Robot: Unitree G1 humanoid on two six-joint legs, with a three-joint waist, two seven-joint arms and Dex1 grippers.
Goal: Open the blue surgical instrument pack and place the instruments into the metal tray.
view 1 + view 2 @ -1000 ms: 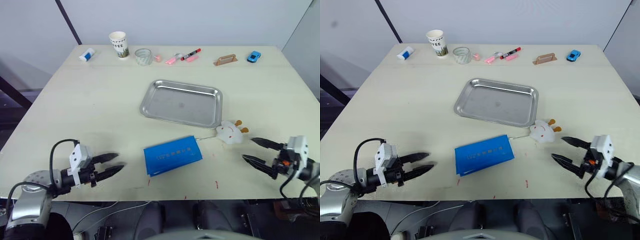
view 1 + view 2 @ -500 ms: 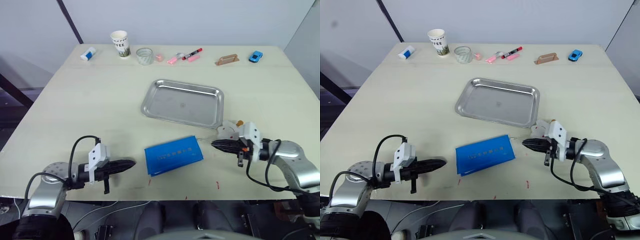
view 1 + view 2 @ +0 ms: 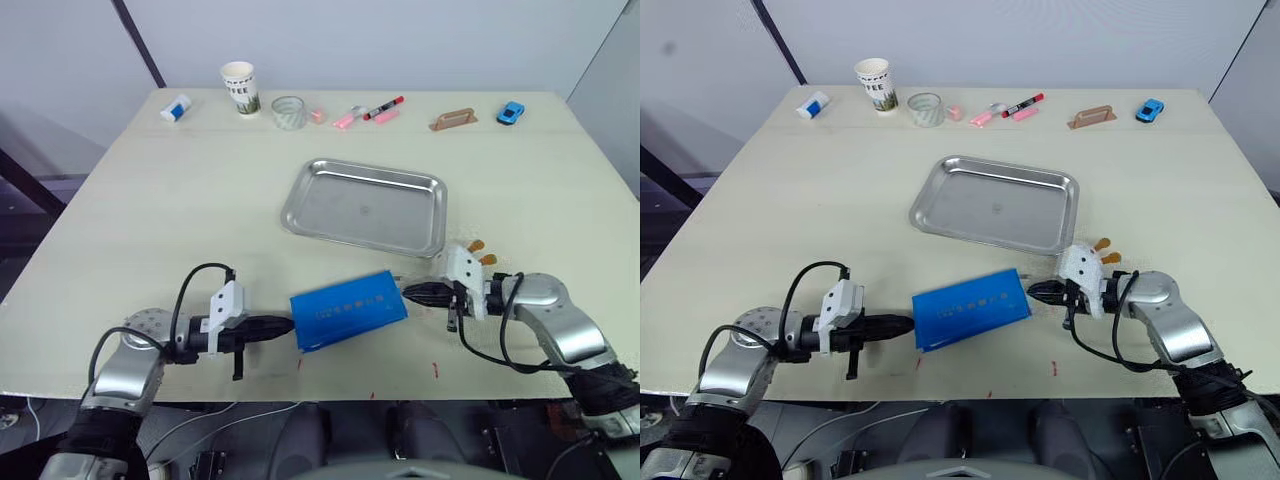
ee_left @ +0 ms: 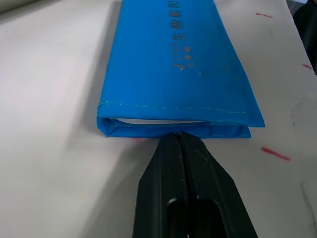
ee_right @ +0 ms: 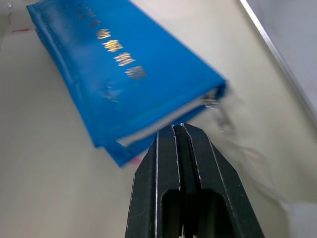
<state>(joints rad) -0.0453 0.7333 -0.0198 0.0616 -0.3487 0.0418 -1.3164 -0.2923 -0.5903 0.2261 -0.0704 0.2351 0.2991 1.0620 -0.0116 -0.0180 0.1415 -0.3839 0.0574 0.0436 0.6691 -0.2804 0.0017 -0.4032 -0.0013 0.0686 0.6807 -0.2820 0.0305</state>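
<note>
Left eye view: one pack (image 3: 348, 310), one tray (image 3: 365, 206).

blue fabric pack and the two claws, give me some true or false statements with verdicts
1. The flat bright-blue fabric pack lies closed on the table, outside the shiny steel tray. True.
2. Silver instruments already lie in the steel tray. False: the tray is bare.
3. The left claw has its two black fingers pressed together, its tip at the pack's end edge. True.
4. The right claw is wide open around the pack. False: its fingers are together, pointing at the pack's other end.
5. The small blue toy car sits beside the pack. False: it is at the table's far edge, well apart from it.
</note>
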